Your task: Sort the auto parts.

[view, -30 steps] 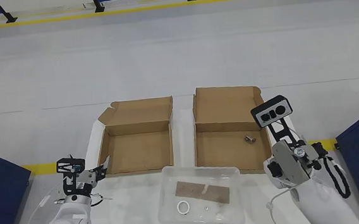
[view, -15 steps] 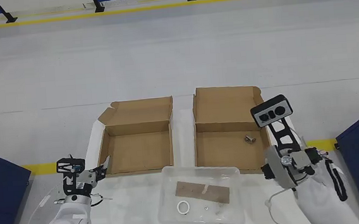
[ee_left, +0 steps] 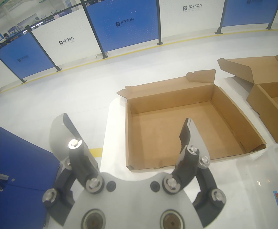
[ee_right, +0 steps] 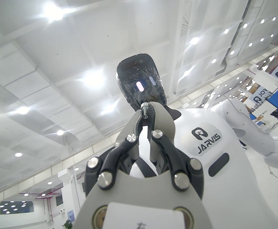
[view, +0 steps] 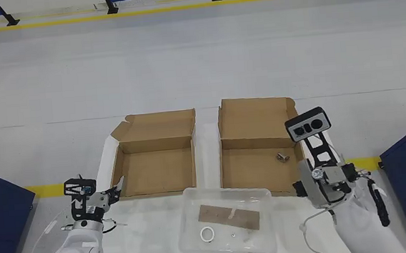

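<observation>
Pinching a small silver threaded screw [ee_right: 144, 109] lengthwise between its tips, the upturned right claw [ee_right: 145, 113] sits just beside the right-hand brown cardboard box [view: 253, 171]

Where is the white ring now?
In the top view, the white ring lies inside the clear bin, at its left part, close to the brown cardboard piece.

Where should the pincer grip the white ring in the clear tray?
Probably from straight above: the white ring lies flat in the clear tray, apart from the cardboard strip. Put one finger through its hole and one outside, pinching the band. The tray walls likely block a side approach.
</observation>
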You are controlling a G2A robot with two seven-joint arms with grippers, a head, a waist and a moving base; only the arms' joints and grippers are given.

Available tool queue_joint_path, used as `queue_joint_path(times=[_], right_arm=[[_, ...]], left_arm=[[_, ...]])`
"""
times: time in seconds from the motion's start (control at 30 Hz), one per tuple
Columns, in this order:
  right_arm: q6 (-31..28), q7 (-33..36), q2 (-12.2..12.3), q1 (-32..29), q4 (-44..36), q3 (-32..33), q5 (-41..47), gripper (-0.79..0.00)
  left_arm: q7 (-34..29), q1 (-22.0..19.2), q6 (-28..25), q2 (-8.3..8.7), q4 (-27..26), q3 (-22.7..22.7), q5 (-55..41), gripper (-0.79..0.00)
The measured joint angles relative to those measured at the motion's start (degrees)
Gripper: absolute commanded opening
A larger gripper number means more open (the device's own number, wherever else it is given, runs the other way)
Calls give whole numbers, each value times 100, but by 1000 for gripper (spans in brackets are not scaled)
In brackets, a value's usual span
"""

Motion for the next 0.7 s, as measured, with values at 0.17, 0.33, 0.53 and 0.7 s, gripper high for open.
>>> queue_joint_path(times=[0.17, 0.33, 0.53, 0.7], right_arm=[[53, 111, -57, 13, 52, -24, 228, -785], [16, 255, -84, 40, 55, -19, 341, -785], [18, 250, -83, 39, 55, -19, 337, -785], [27, 211, -85, 21, 75, -16, 323, -785]], left_arm=[[0, 0, 0, 0, 0, 0, 0, 0], [0, 0, 0, 0, 0, 0, 0, 0], [0, 0, 0, 0, 0, 0, 0, 0], [0, 0, 0, 0, 0, 0, 0, 0]])
